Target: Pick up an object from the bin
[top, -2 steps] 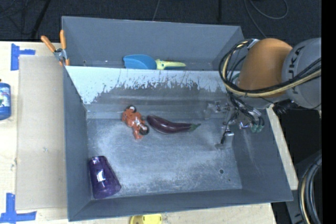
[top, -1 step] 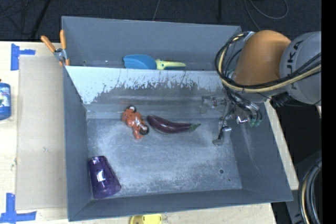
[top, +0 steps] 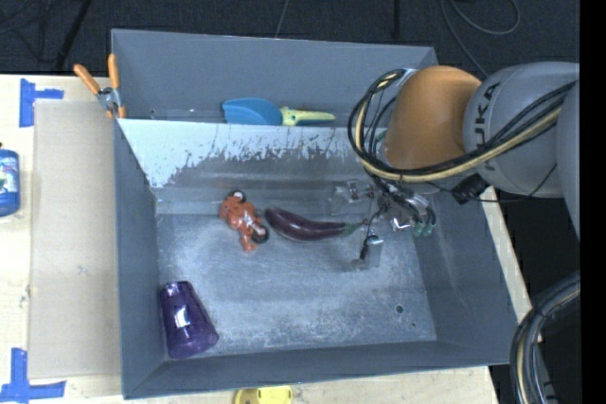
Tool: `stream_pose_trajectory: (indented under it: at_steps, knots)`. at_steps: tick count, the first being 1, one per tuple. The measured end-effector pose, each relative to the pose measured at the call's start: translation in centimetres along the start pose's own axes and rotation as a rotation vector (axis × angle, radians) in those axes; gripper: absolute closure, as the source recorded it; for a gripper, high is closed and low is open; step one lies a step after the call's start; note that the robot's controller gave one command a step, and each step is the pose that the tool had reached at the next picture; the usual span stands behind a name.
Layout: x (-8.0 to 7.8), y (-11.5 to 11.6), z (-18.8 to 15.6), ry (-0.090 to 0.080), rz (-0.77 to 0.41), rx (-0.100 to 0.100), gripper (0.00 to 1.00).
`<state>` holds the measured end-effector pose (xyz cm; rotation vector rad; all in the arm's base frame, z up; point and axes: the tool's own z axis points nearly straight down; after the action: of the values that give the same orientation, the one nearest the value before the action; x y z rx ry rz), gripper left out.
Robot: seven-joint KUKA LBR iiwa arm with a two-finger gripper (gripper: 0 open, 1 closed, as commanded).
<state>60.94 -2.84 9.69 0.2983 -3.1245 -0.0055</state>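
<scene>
The purple toy aubergine point(top: 301, 224) lies mid-bin with its stem end pointing right, just beside the gripper point(top: 369, 246), which hangs low to the right of it. Whether the gripper is open or closed cannot be told; an orange toy figure point(top: 242, 219) lies at the aubergine's left end

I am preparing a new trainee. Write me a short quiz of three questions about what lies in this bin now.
1. Fill in: the blue scoop at the far wall of the bin has a ___ handle.
2. True or false: the purple cup lies in the bin's lower-left corner, as the camera sees it.
3. Which thing is nearest to the gripper? A) blue scoop B) dark purple eggplant C) purple cup

Key: 1 yellow-green; 2 true; 3 B.
</scene>
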Motion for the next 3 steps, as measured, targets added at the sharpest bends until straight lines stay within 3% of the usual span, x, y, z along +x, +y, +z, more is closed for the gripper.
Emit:
stream_pose_trajectory:
  at_steps: [1, 2, 3]
  knots:
    - [-1.2, 0.1, 2.2, -0.005, -0.053, 0.004, 0.00]
    - [-1.2, 2.4, 2.7, -0.003, -0.099, 0.003, 1.00]
    - [-1.2, 2.4, 2.7, -0.003, -0.099, 0.003, 1.00]
